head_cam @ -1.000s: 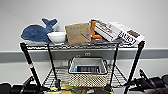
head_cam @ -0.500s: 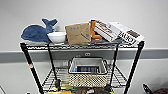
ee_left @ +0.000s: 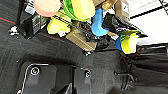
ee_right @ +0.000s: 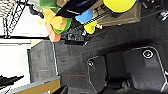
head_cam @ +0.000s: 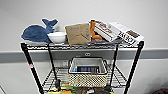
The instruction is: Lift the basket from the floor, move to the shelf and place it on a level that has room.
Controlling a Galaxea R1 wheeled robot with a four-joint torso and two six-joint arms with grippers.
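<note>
Now the beige woven basket (head_cam: 87, 75), black-rimmed, sits on the shelf's (head_cam: 32, 67) middle level (head_cam: 117, 77).

The basket (head_cam: 88, 75) shows a beige-cream weave with a black rim. The shelf (head_cam: 31, 67) is black, its wire level (head_cam: 117, 78) silvery-grey. At ten o'clock a blue whale toy (head_cam: 37, 32) adjoins a white bowl (head_cam: 57, 37). The floor (ee_left: 50, 52) is dark charcoal.

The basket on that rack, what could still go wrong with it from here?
The basket sits at the front edge of the middle tier, so a nudge to the shelf might tip it off. On the crowded top tier, the boxes overhang the right corner and could slide down if the rack shakes.
</note>
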